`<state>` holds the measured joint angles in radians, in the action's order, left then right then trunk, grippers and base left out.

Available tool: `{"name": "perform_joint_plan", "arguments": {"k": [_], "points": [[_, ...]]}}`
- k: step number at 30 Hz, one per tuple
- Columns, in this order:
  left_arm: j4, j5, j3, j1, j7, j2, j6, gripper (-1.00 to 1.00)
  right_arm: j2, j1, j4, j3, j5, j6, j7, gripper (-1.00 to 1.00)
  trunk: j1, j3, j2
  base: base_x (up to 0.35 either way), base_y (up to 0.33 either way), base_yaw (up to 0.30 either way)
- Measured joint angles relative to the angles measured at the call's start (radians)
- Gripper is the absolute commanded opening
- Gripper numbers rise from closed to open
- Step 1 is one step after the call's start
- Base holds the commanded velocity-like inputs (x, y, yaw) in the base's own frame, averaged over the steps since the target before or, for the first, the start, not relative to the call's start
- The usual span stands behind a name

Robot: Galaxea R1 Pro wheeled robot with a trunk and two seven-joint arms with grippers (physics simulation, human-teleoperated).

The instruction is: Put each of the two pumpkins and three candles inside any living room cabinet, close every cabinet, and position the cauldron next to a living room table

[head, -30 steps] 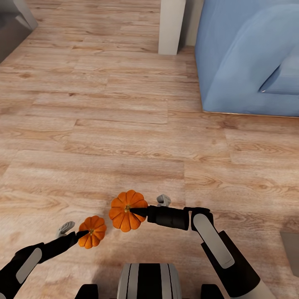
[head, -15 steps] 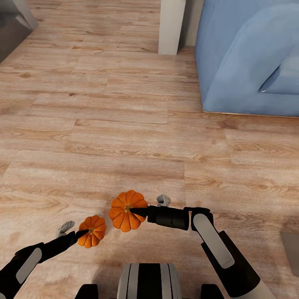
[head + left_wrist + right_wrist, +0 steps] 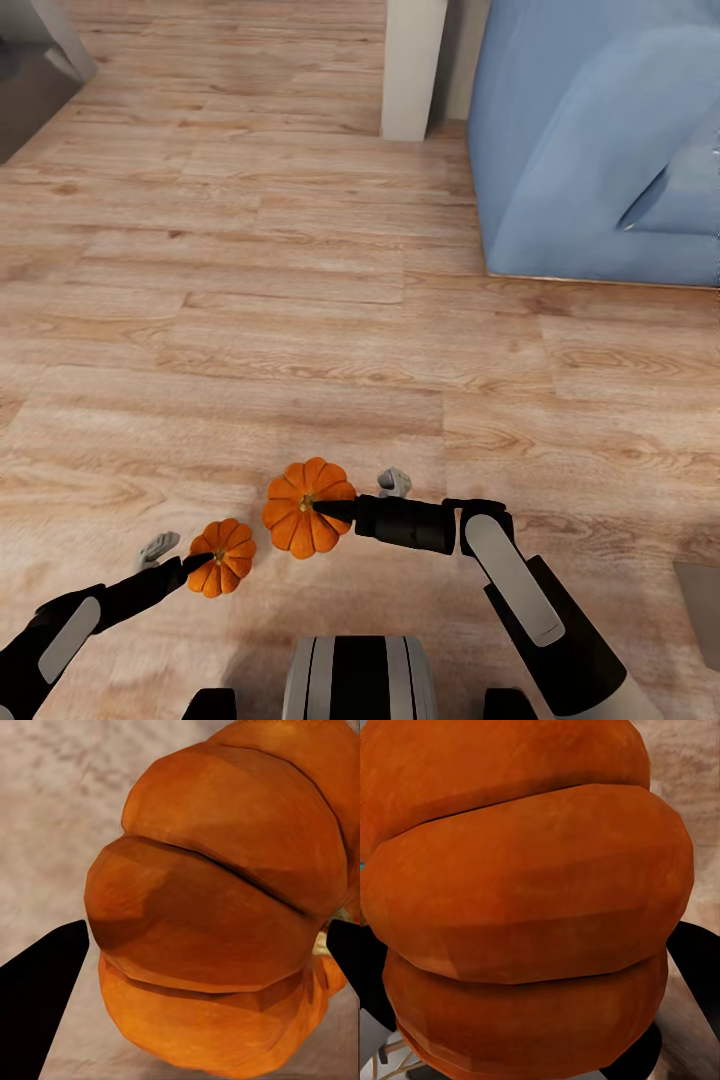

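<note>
Transit with load: left tool (image 3: pixel 205 560) clamped on the smaller pumpkin (image 3: pixel 223 557), right tool (image 3: pixel 330 510) clamped on the larger pumpkin (image 3: pixel 306 506), both carried above wooden floor (image 3: pixel 300 330). Advisable: hold both clamps steady until reaching the cabinet.

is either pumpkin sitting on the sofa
No, each gripper, left and right, holds a pumpkin over the floor.

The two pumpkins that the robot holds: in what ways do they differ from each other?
The pumpkin in the right gripper looks larger in the head view than the pumpkin in the left gripper. The right pumpkin sits farther forward and nearer the middle; the left pumpkin sits closer to the robot's base. Both are orange, ribbed, stem up, and each is clamped between black fingers above the wooden floor.
</note>
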<state>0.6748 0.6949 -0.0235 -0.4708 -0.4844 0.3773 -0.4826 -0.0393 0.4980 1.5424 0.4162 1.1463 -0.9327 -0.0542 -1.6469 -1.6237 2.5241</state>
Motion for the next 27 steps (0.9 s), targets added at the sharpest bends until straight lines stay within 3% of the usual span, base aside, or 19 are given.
{"name": "perform_joint_plan", "arguments": {"k": [7, 11, 16, 19, 21, 25, 27], "points": [[0.0, 0.002, 0.001, 0.0, -0.007, 0.001, -0.001, -1.0, 0.0, 0.0, -0.001, 0.0, 0.0, 0.0, 0.0, -1.0, 0.003, 0.027, -0.002, 0.0, 0.0, 0.0], [0.001, 0.0, 0.005, 0.001, -0.102, 0.006, -0.002, -1.0, 0.0, 0.0, 0.0, -0.001, 0.001, 0.0, 0.0, -1.0, 0.005, 0.043, -0.003, 0.0, 0.0, 0.0], [0.0, -0.002, 0.011, 0.001, -0.165, 0.053, -0.006, -1.0, -0.001, 0.0, 0.0, -0.001, 0.0, 0.002, 0.0, -1.0, 0.007, 0.062, -0.004, 0.0, 0.0, 0.0], [-0.001, 0.012, 0.014, 0.001, -0.198, 0.103, -0.017, -1.0, -0.001, 0.0, -0.001, -0.002, -0.003, 0.003, -0.004, -1.0, 0.009, 0.074, -0.004, 0.0, 0.0, 0.0], [0.0, 0.014, 0.018, 0.001, -0.23, 0.122, -0.045, -1.0, -0.001, 0.0, -0.004, -0.002, -0.003, 0.003, -0.003, -1.0, 0.009, 0.081, -0.005, 0.0, 0.0, 0.0], [0.0, 0.014, 0.054, 0.001, -0.261, 0.153, -0.114, -1.0, -0.001, 0.0, -0.007, -0.003, -0.003, 0.003, 0.0, -1.0, 0.011, 0.097, -0.006, 0.0, 0.0, 0.0], [0.0, 0.014, 0.083, 0.001, -0.265, 0.182, -0.16, -1.0, -0.001, 0.0, -0.008, -0.003, -0.004, 0.003, 0.0, -1.0, 0.012, 0.104, -0.006, 0.0, 0.0, 0.0]]}}
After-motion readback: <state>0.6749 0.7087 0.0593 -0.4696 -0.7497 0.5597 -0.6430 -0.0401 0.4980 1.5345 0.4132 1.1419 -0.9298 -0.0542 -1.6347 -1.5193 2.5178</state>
